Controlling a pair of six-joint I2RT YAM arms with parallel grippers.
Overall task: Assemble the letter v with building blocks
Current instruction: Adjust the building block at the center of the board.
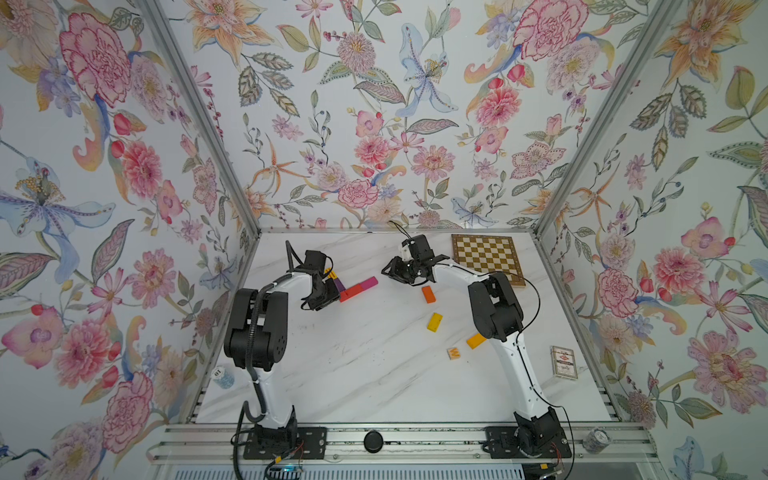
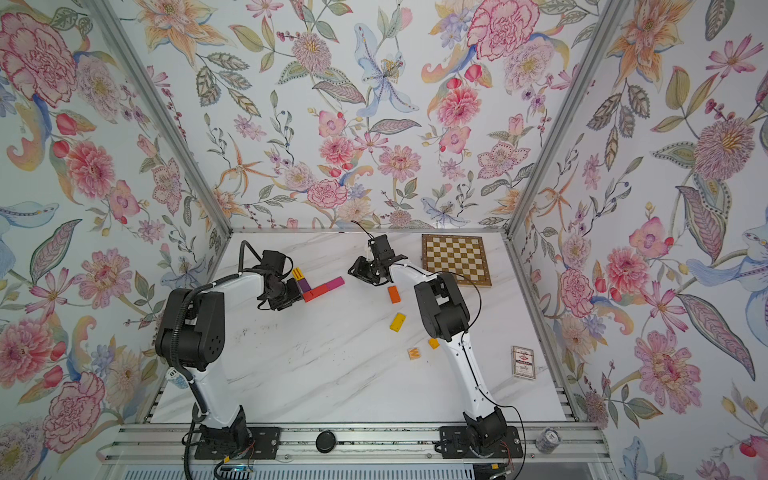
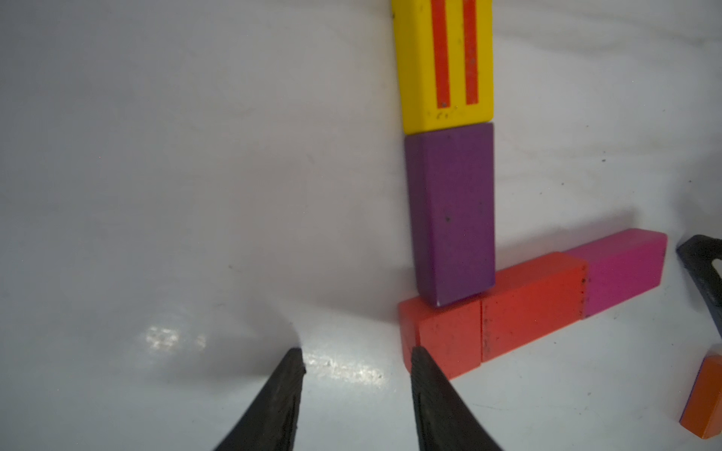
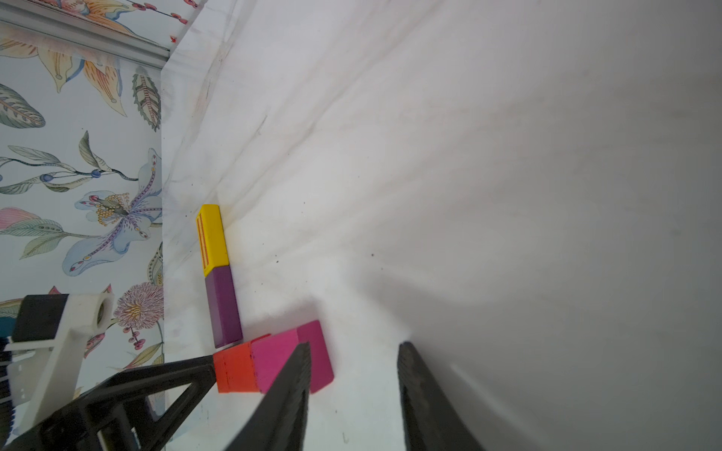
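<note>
**Just off the corner, both pincers spread and empty**

My left pincer (image 3: 356, 353) stands spread with only bare table (image 3: 156, 195) between its tips. One fingertip (image 3: 424, 375) sits right at the near end of the red block (image 3: 531, 308). My right pincer (image 4: 355, 347) is spread too and holds nothing, hanging just beside the magenta block (image 4: 273, 359).

The letter v (image 1: 359, 287) lies toward the back left of the table. Its yellow striped block (image 3: 414, 58) and purple block (image 3: 451, 211) run end to end in one row. Red and magenta form the other row, and the two meet at nearly a right angle.

For room, both top views show wide bare marble across the front middle, between my two arms. To the right of the rows lie loose pieces, well apart: an orange block (image 1: 428, 294), a plain yellow block (image 1: 434, 322), a W cube (image 1: 454, 353) and an amber block (image 1: 476, 340) half behind my right arm. The chessboard (image 1: 486, 257) fills the back right corner, and the card box (image 1: 564, 362) lies near the right edge.

In the top views the corner of the rows shows just right of my left pincer. The left wrist view shows it: the purple end covers a corner of the red, though I cannot tell whether it rests on it or only butts it. A seam also crosses the red. The right wrist view shows the table's edge meeting the papered wall (image 4: 78, 156) beyond the yellow-purple row, and my left fingertip (image 4: 176, 375) touching the red end.
</note>
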